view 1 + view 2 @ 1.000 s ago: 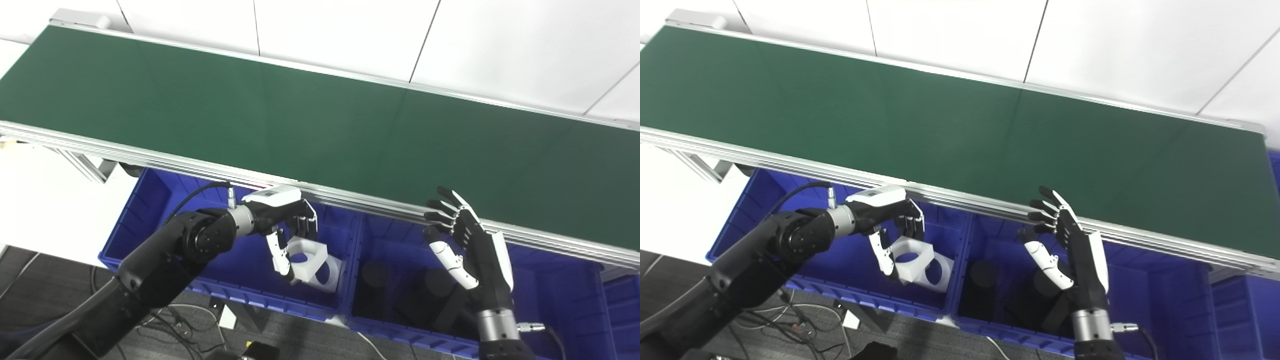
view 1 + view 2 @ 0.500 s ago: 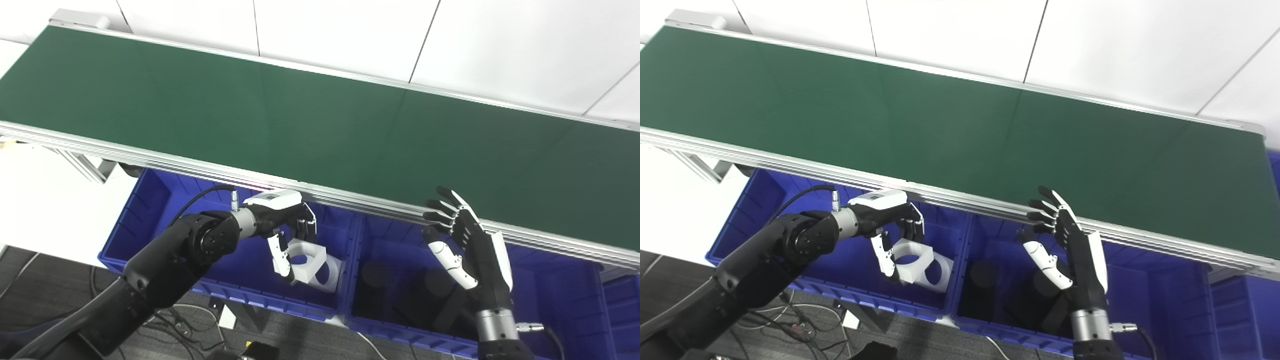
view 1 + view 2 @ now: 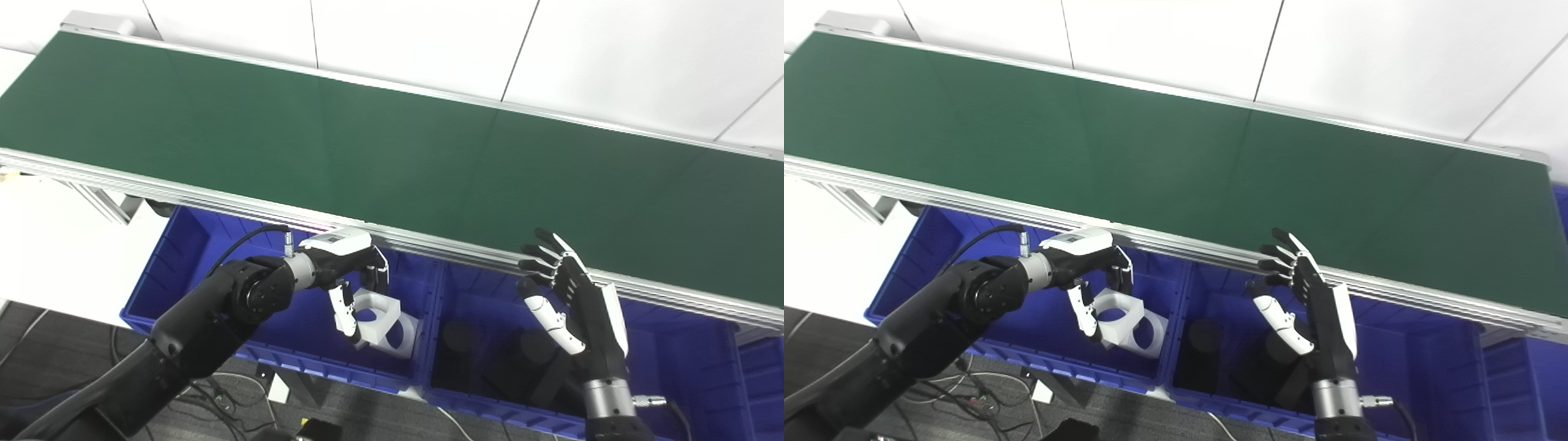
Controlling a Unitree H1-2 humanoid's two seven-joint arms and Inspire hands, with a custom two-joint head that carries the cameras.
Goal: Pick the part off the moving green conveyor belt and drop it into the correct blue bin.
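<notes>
Left eye view: left hand (image 3: 350, 269) curls its fingers around a white part (image 3: 375, 311) inside the left blue bin (image 3: 184, 257). Right hand (image 3: 566, 294) stands upright, fingers spread, holding nothing, over the neighbouring blue bin (image 3: 674, 361) of dark parts (image 3: 456, 337). Beyond both runs the green conveyor belt (image 3: 367, 147).

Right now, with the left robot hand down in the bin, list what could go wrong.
1. The left robot hand is around the white part inside the left blue bin; lifting without letting go fully may drag it back out.
2. That hand sits just under the conveyor rail, so rising straight up may strike it.
3. The right robot hand hangs open beside the rail, over the bin of black parts; the green belt shows nothing to pick.
</notes>
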